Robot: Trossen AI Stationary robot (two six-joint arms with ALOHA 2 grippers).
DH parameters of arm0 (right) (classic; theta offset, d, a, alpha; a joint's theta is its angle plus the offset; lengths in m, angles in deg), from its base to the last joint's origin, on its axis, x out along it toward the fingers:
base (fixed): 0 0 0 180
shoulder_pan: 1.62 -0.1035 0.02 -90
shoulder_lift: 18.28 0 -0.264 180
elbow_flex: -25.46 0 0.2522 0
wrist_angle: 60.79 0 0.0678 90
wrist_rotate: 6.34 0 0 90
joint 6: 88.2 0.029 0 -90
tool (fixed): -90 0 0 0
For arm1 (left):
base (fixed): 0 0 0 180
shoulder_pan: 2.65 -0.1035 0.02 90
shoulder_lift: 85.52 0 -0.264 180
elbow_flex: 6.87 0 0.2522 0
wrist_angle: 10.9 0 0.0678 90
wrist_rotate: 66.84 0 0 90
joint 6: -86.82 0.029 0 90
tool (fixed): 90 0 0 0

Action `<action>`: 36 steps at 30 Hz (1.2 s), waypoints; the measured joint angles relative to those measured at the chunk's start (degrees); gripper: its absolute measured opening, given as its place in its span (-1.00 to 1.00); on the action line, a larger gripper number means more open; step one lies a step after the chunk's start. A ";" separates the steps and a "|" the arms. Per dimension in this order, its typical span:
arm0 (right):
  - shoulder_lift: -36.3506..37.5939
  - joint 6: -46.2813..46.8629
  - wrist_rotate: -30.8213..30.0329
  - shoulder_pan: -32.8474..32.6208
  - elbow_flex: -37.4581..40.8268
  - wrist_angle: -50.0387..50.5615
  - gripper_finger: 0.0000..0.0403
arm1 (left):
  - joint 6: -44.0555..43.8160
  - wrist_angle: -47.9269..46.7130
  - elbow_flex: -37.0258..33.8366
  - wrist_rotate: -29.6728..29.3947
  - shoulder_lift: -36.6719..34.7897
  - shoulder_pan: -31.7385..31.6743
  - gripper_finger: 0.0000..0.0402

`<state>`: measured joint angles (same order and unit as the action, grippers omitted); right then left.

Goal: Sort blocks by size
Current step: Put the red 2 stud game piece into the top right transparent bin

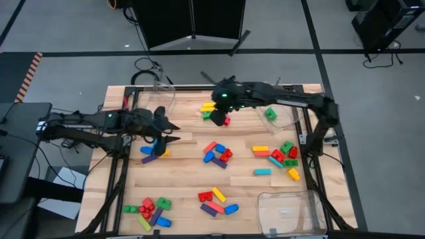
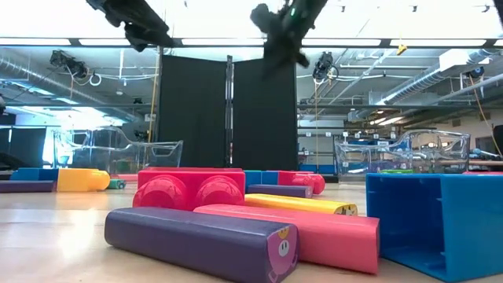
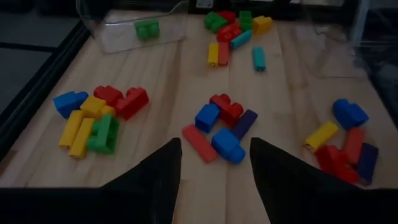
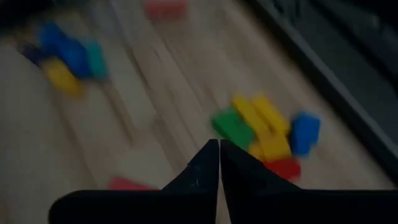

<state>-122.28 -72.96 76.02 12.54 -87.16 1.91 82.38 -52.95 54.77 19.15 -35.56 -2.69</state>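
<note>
Several clusters of blocks lay scattered over my wooden tabletop in the high view. My left gripper hung over the left side, above a blue, yellow and purple group. My right gripper hovered at the far middle, over a yellow, green and red pile. One green brick sat in the clear bin at the far right.

In the low view, a purple bar and a pink bar lay nearest, a red brick behind them and a blue block at the right.

My left wrist view showed my jaws released and empty, spread above a blue, red, purple and pink cluster.

My right wrist view showed my jaws clenched on nothing, above yellow, green, blue and red bricks.
</note>
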 joint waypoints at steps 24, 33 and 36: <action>-17.41 4.52 7.30 7.15 -0.34 9.82 0.43 | -8.53 15.41 -18.01 -0.15 -16.31 4.03 -0.01; -20.66 5.72 8.86 8.08 0.06 7.68 0.52 | -9.38 15.14 -18.01 -0.13 -16.29 4.03 -0.01; -22.23 7.11 9.14 8.03 0.06 7.30 0.49 | -9.38 15.16 -18.03 -0.11 -16.29 4.03 -0.01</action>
<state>-144.50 -65.85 85.15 20.57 -87.10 9.21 73.00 -37.79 36.74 19.04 -51.85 1.34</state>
